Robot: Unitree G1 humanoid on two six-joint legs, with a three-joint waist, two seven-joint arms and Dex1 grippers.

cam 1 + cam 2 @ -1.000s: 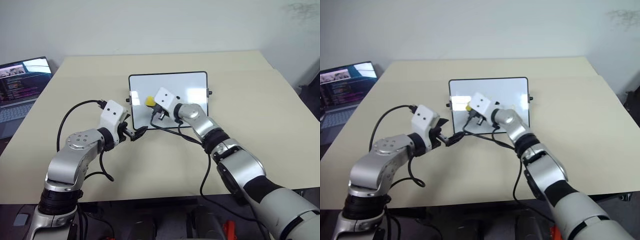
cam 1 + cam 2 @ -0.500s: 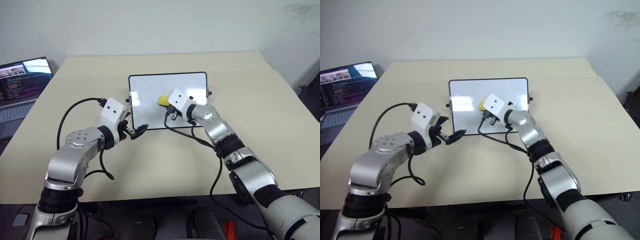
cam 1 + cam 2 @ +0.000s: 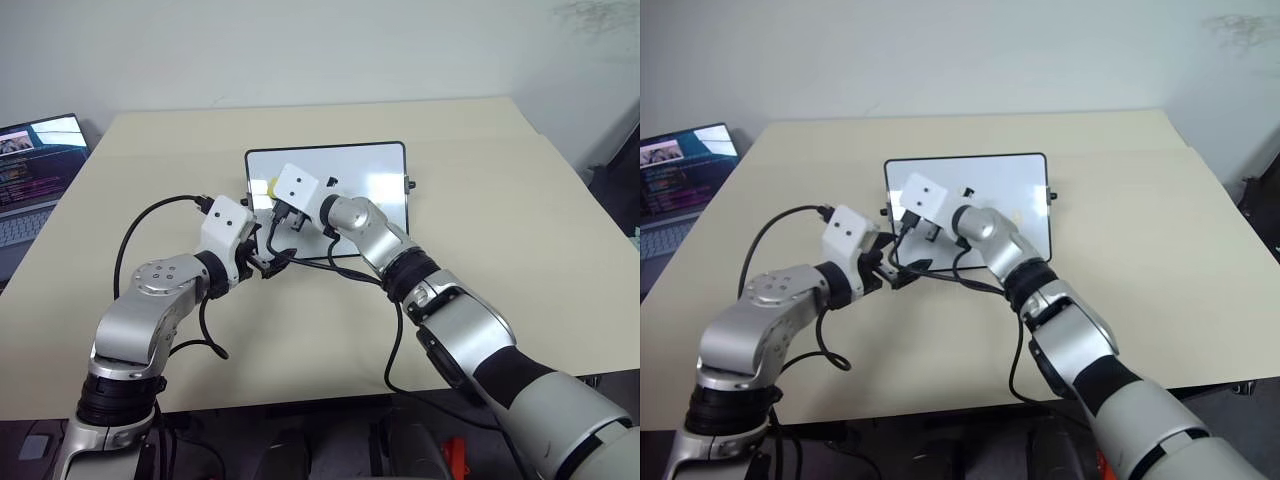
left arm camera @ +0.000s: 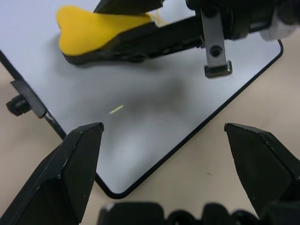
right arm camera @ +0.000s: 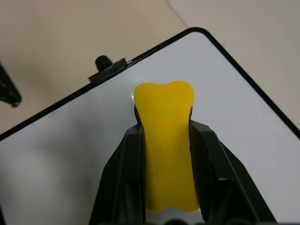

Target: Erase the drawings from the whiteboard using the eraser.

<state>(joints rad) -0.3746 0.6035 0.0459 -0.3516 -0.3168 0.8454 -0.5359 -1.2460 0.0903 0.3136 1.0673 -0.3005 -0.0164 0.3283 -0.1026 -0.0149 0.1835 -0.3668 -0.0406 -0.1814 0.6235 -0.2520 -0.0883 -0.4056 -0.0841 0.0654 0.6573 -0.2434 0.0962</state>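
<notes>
Beige tabletop (image 3: 480, 190): right tool (image 5: 165, 133) pinches light, squashy eraser (image 5: 166, 140) mid-body at whiteboard's (image 3: 370, 170) nine o'clock; left tool (image 4: 164, 173) apart.

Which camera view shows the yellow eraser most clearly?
The right wrist view: the eraser sits large between the right gripper fingers, over the whiteboard. The left wrist view shows it from the side. In the head views, a small yellow bit shows.
</notes>
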